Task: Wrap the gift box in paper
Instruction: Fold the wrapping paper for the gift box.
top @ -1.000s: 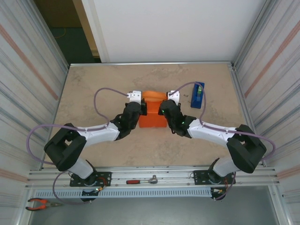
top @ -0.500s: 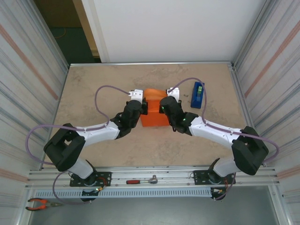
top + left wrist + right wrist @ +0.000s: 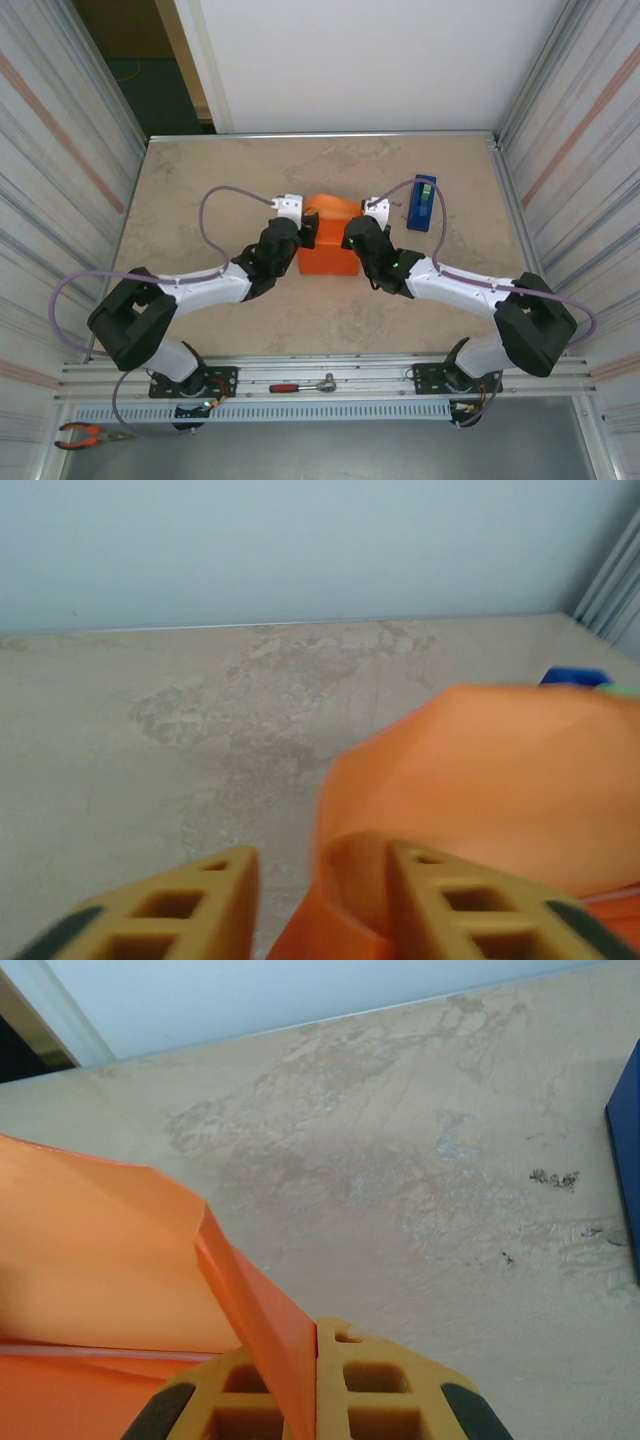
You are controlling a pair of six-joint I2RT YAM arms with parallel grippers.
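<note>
Since a second ago the left claw (image 3: 306, 229) has loosened its jaws, and the right arm has barely moved, its claw still at the parcel. From above, the gift box (image 3: 328, 256) sits near the middle of the worktop (image 3: 200, 190), covered in the orange paper (image 3: 331, 208). The left claw is at its 9 o'clock side and the right claw (image 3: 353, 233) at its 3 o'clock side. A blue tape dispenser (image 3: 421, 203) stands at 2 o'clock from the box, apart from it. In the left wrist view the left claw (image 3: 320, 910) stands part open: bare worktop shows between the fingers, and a curl of paper (image 3: 480, 770) lies against the right-hand finger at 5 o'clock, unpinched. In the right wrist view the right claw (image 3: 315, 1385) is closed, pinching a raised flap of paper (image 3: 100, 1250) that runs off toward 10 o'clock. The step appears to be folding the side flaps. Next, the right claw likely needs to lay its flap flat across the box top while the left claw presses it down, ahead of taping.
</note>
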